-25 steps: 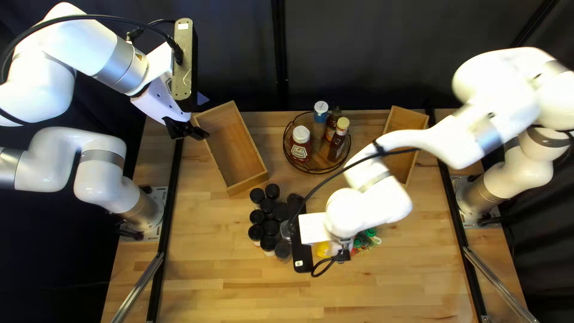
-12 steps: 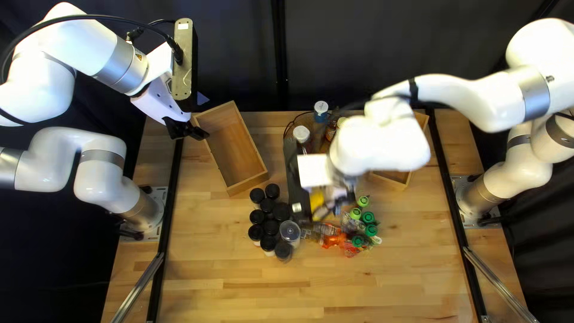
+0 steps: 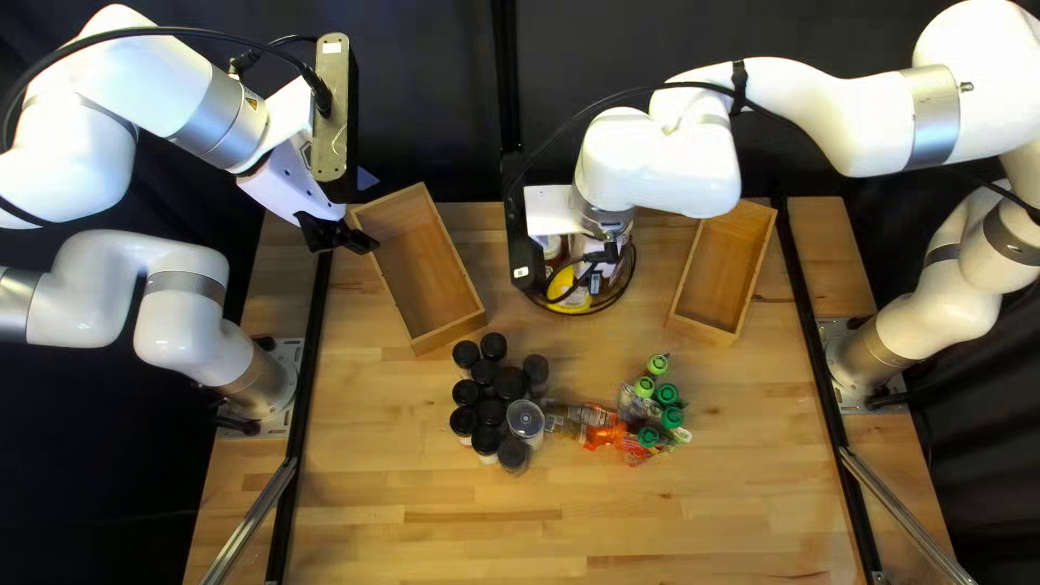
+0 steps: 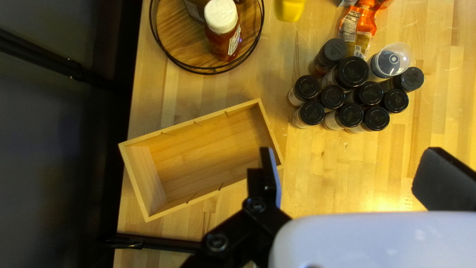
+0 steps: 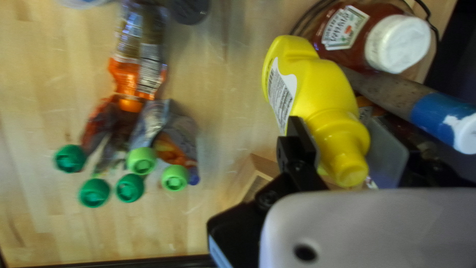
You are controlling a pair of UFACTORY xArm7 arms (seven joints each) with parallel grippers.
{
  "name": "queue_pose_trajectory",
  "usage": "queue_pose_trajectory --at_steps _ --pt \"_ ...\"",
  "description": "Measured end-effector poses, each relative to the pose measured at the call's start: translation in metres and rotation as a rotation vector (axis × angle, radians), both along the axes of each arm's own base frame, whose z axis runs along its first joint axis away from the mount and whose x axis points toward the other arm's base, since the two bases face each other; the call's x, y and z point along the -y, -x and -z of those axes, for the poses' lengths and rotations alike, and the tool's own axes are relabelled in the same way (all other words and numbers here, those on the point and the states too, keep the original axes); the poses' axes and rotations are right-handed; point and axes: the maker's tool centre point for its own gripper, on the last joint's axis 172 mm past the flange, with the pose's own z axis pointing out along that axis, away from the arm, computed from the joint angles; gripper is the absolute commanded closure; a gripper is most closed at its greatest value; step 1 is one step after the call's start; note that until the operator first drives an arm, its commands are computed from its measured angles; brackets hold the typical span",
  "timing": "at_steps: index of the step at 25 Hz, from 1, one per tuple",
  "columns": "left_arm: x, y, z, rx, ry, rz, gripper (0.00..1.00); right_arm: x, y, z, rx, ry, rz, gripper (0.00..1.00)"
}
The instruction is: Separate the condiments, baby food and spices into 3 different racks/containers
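My right gripper (image 3: 609,256), over the round wire rack (image 3: 602,312) in the top left view, holds the yellow mustard bottle (image 3: 562,287). In the right wrist view the gripper (image 5: 349,145) has its two fingers on either side of the yellow bottle (image 5: 307,89). A red sauce bottle (image 5: 347,32) and a blue-labelled bottle (image 5: 431,111) are beside it. My left gripper (image 3: 338,236) is over one wooden box (image 3: 425,271); in the left wrist view this gripper (image 4: 347,176) is open and empty. Black-lidded spice jars (image 3: 490,412) stand clustered beside food pouches (image 3: 650,417) with green caps.
A second wooden box (image 3: 722,271) lies right of the round rack. The dark curtain (image 3: 650,43) hangs behind the table's far edge. My right arm (image 3: 802,108) reaches across the far side, partly covering the rack.
My right arm has swung toward the far edge with the yellow bottle, from over the jars and pouches to the round rack, uncovering them. The left arm has stayed still.
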Motion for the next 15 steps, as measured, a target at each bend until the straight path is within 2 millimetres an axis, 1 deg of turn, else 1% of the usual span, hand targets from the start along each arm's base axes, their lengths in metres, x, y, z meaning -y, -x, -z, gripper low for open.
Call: queue_pose_trajectory --at_steps 4,7,11,15 --pt "0.0 0.0 0.0 0.0 0.0 0.0 0.0 0.017 0.003 0.012 -0.005 0.053 -0.032 1.0" --pt "0.0 0.0 0.0 0.0 0.0 0.0 0.0 0.023 0.003 0.02 -0.014 0.098 -0.047 1.0" --pt "0.0 0.0 0.0 0.0 0.0 0.0 0.0 0.028 0.004 0.033 -0.034 0.156 -0.053 1.0" --pt "0.0 0.0 0.0 0.0 0.0 0.0 0.0 0.025 0.007 0.045 -0.052 0.18 -0.06 1.0"
